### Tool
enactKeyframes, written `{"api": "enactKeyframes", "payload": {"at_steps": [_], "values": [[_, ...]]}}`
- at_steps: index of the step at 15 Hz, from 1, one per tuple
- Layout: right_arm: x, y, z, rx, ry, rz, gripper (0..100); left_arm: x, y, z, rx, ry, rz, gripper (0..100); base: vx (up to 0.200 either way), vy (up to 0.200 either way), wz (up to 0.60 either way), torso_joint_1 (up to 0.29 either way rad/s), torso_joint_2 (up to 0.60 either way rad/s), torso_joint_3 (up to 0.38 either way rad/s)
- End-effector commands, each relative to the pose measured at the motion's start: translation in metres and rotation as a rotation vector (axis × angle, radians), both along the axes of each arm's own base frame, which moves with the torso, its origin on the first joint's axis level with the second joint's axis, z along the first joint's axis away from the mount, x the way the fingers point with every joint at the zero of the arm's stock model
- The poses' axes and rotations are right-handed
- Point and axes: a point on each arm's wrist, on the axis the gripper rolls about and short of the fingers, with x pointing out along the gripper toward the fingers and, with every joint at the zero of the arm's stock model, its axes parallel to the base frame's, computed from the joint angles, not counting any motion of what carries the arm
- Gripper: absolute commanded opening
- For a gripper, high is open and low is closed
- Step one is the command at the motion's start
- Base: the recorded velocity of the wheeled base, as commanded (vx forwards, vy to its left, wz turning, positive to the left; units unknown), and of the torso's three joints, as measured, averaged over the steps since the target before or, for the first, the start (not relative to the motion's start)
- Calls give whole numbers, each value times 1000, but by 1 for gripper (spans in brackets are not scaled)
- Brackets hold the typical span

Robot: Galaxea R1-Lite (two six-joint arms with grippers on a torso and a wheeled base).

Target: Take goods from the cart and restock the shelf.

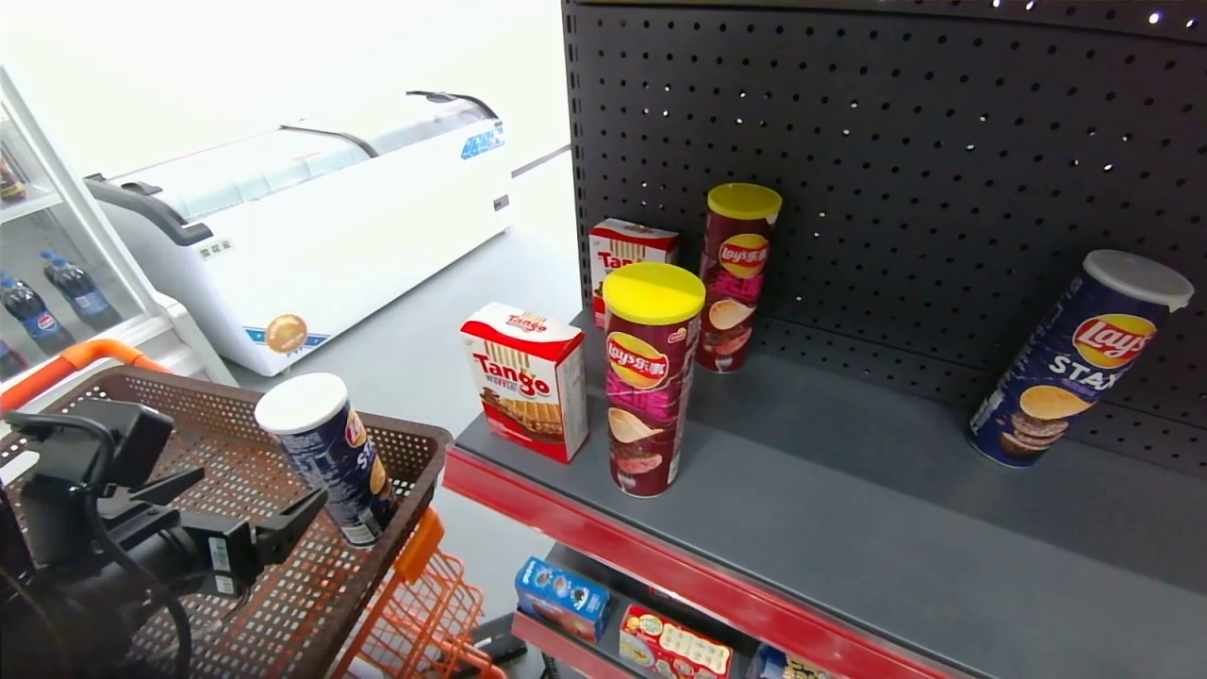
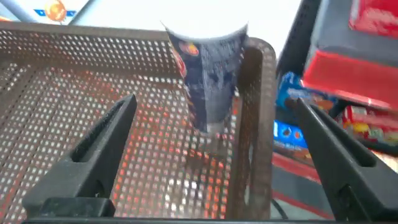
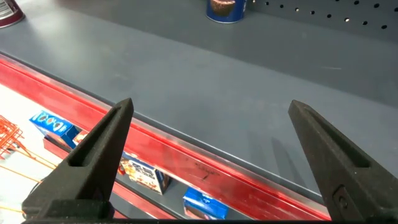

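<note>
Head: blue chip can (image 1: 325,453) upright in cart (image 1: 415,436) corner, left gripper (image 1: 264,483) just beside it, jaws released. Left wrist: can sits hard by the cart wall, so one finger may clip the rim and topple it. Right wrist: right gripper (image 3: 211,106) spread, empty, over shelf (image 3: 249,81) edge.

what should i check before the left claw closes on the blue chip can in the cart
1. Left claw open: ok, jaws wide apart.
2. Blue chip can upright, lid on: ok.
3. Can centred ahead of the claw: ok in the left wrist view.
4. Can deep enough between the fingers: cannot tell.
5. Finger room beside the cart basket wall: cannot tell, the can stands close to it.
6. Bare shelf space to set it down: ok.
</note>
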Motion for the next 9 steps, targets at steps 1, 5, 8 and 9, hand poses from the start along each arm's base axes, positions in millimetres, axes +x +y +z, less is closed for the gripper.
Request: {"api": "enactKeyframes", "payload": {"at_steps": [1, 5, 8, 9], "values": [[0, 0, 0, -1, 1, 1, 100, 22, 2, -15, -3, 41, 19, 100, 0, 0, 0, 0, 0, 0], [0, 0, 0, 0, 1, 1, 100, 39, 6, -26, 20, 70, 53, 100, 0, 0, 0, 0, 0, 0], [0, 0, 0, 0, 1, 1, 100, 49, 11, -30, 20, 83, 81, 100, 0, 0, 0, 0, 0, 0], [0, 0, 0, -1, 1, 1, 100, 51, 11, -31, 20, 84, 81, 100, 0, 0, 0, 0, 0, 0]]}}
